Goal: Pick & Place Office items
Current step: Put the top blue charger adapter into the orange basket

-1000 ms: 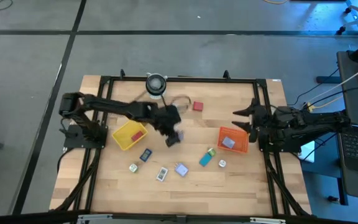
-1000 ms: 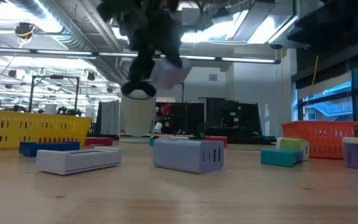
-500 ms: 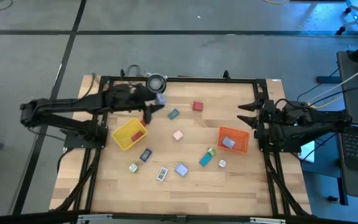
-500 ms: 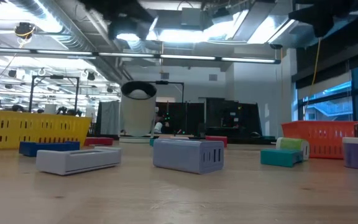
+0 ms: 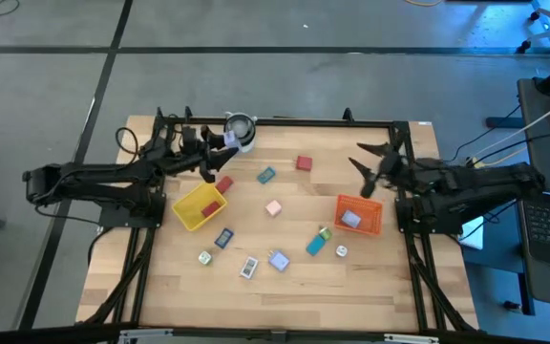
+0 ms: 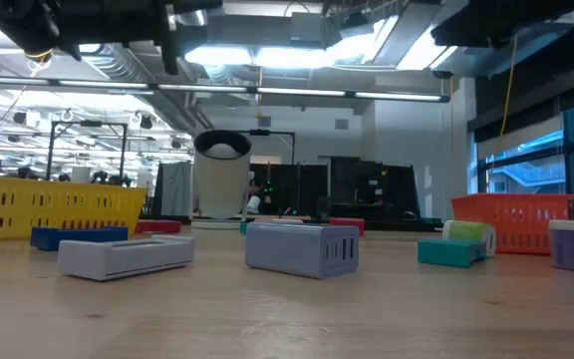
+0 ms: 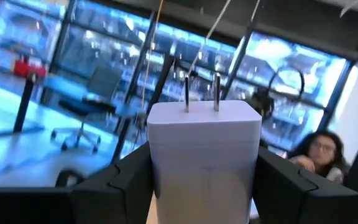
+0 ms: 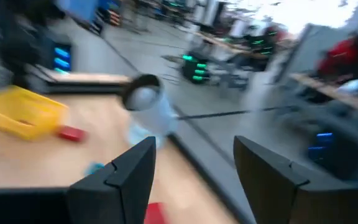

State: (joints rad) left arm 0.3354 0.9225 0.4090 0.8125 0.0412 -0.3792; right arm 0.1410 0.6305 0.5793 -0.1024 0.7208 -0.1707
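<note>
Two grippers up: left gripper (image 5: 220, 162) above the table's back-left, near the white cylinder (image 5: 241, 127), jaws pinching a white plug adapter (image 7: 202, 158); right gripper (image 5: 369, 162) spread, empty, above the orange tray (image 5: 359, 215)

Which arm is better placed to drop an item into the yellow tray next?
The left. Its hand already grips a white plug adapter beside the yellow tray; the right hand is open, empty, near the orange tray.
</note>
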